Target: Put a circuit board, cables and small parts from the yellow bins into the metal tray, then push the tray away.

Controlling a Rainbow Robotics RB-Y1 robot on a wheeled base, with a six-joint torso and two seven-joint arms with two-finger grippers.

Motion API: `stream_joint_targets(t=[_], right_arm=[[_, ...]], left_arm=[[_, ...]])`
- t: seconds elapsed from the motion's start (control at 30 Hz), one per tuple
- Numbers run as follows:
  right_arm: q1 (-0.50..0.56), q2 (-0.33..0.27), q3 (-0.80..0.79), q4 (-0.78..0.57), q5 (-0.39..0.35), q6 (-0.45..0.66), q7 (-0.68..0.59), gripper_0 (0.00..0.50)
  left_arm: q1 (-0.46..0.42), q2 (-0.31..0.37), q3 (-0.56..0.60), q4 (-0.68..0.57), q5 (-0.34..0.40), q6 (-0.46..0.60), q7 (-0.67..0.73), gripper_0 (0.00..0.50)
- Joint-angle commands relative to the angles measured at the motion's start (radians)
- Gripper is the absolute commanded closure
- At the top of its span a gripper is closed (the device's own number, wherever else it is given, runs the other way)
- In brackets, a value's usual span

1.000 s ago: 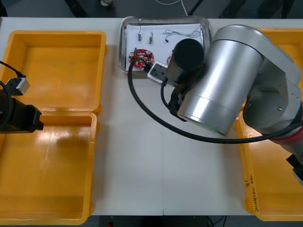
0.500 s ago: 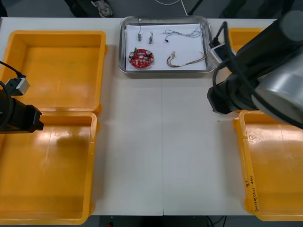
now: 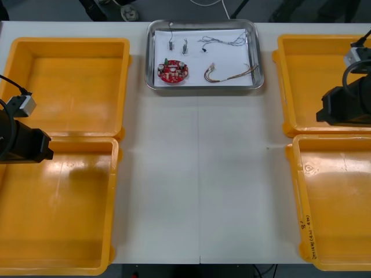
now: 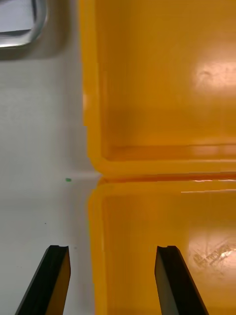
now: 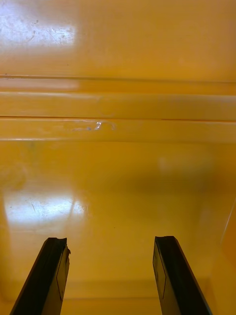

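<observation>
Now the right gripper (image 4: 112,248) has swung clear of the metal tray (image 3: 203,87).
That tray sits top centre, white inside, holding a red circuit board (image 3: 173,71), cables (image 3: 229,73) and small metal parts (image 3: 172,41); the push looks done. Back at the right edge over yellow bins (image 3: 324,75), the gripper gapes empty; the left gripper (image 5: 110,240), mid-left, likewise.

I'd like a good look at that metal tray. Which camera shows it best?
The front view: the metal tray lies whole there. The right wrist view catches one corner beside a yellow bin; the left wrist view faces another yellow bin's floor.
</observation>
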Motion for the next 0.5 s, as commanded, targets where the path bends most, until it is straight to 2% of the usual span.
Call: stream_joint_targets(t=[0.03,0.23,0.5], right_arm=[[0.084,-0.102,-0.071,0.016,-0.023,0.004,0.061,0.000],[0.163,-0.144,-0.085,0.016,0.008,-0.005,0.094,0.000],[0.244,-0.162,-0.128,0.066,-0.003,-0.126,0.196,0.000]], left_arm=[[0.017,-0.009,0.033,-0.030,0.007,-0.003,-0.079,0.000],[0.017,-0.009,0.033,-0.030,0.007,-0.003,-0.079,0.000],[0.017,-0.009,0.033,-0.030,0.007,-0.003,-0.079,0.000]])
